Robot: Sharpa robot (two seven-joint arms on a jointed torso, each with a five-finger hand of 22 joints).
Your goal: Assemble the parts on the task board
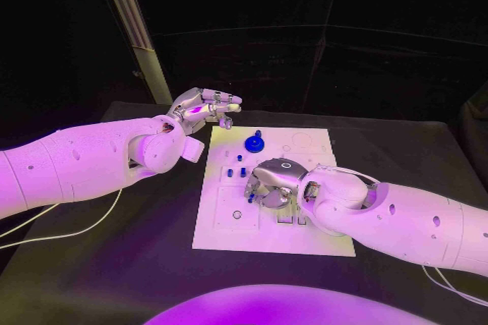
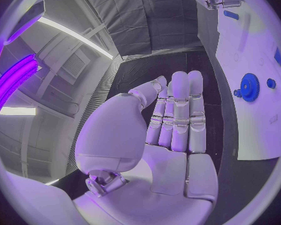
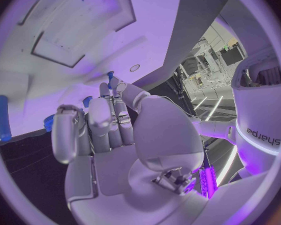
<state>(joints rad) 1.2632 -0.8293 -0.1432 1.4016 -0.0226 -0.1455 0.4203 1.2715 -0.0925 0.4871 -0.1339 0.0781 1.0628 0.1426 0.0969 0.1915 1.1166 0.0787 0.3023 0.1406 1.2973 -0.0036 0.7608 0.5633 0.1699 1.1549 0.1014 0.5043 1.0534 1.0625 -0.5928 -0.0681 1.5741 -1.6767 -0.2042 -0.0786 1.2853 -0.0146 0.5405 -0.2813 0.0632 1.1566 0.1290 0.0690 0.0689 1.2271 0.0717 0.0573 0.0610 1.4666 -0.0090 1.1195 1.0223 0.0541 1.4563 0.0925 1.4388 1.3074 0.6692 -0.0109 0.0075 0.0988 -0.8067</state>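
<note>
Task board [image 1: 310, 233] assembly, present state. The right hand [image 1: 273, 187] sits low over the middle of the task board, palm down, fingers curled toward the surface. The right wrist view shows a small blue peg [image 3: 110, 77] at its fingertips [image 3: 113, 87]; whether the peg is pinched or merely touched cannot be told. This low posture probably serves to seat a part in the board.

The left hand [image 1: 204, 106] is held off the board's far left corner, fingers straight, pressed together and empty, judged to be parked clear of the working area.

Outward from the right hand: two short blue pegs [image 1: 236, 173] stand just left of it, and a blue gear [image 1: 253, 142] on its post lies toward the far edge.

Readable writing: "sharpa", seen upside down on the robot body in the right wrist view. No legible board markings.
</note>
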